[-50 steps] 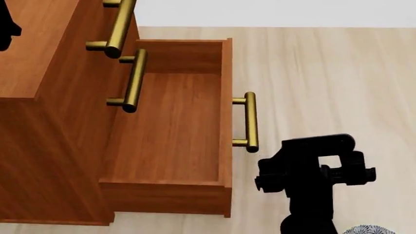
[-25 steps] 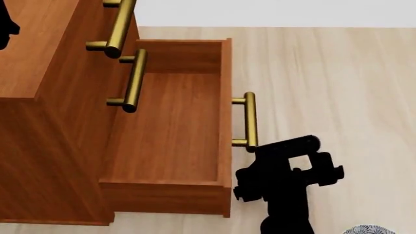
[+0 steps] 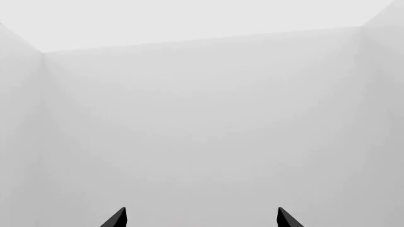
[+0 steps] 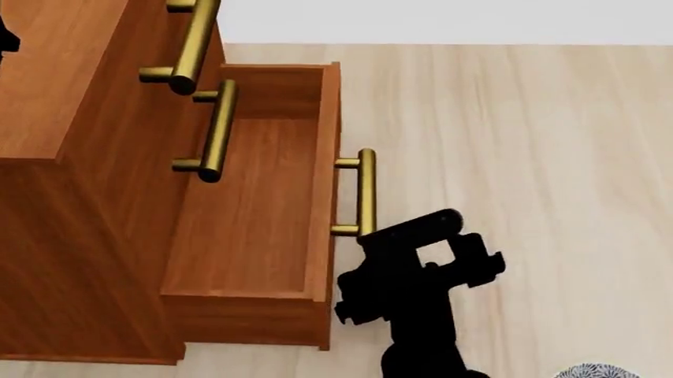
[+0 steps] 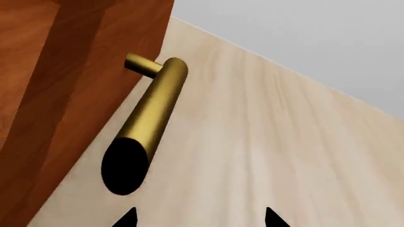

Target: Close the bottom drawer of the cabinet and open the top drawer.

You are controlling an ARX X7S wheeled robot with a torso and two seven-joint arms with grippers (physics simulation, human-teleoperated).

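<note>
The cabinet [image 4: 74,157] fills the left of the head view. Its top drawer [image 4: 195,35] is pushed in, and so is the middle one below it. The bottom drawer [image 4: 263,213] stands partly pulled out and empty, its brass handle [image 4: 365,193] facing right. My right gripper [image 4: 405,240] sits at the near end of that handle, against the drawer front. In the right wrist view the handle [image 5: 151,118] lies just ahead of my right gripper [image 5: 200,218], which is open and empty. My left gripper [image 3: 200,218] is open too, facing a blank wall.
Pale wood floor [image 4: 526,142] spreads to the right of the cabinet, up to a white wall [image 4: 442,20]. A patterned grey-white object [image 4: 594,370] peeks in at the lower right edge. A sliver of my left arm [image 4: 5,35] shows above the cabinet top.
The bottom drawer has slid partway in toward the cabinet. My right gripper has moved left along with it, staying at the handle's near end.
</note>
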